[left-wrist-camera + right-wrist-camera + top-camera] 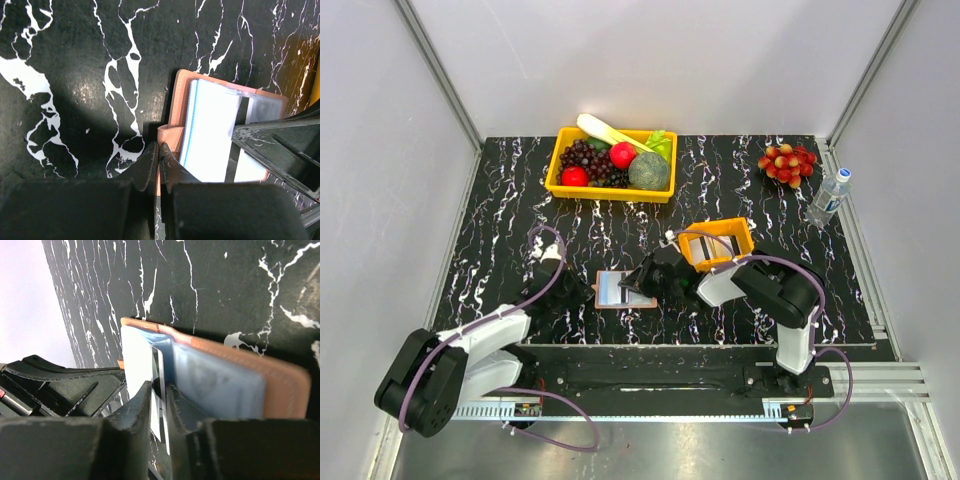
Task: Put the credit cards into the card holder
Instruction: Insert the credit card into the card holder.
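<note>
The tan-pink card holder [620,290] lies open on the black marbled table, its pale inner slots facing up. My left gripper [590,292] is shut on the holder's snap tab [171,134] at its left edge. My right gripper [159,387] hovers over the holder [225,385] with its jaws slightly apart. A thin credit card [161,365] stands on edge between them, its far end in the holder's fold. More credit cards [712,247] lie in the small orange tray [745,232] just right of the holder. The right fingers [280,150] show in the left wrist view.
A yellow bin [610,193] of fruit and vegetables stands at the back centre. A bunch of red and yellow fruit [787,165] and a water bottle [828,197] sit at the back right. White walls enclose the table on three sides.
</note>
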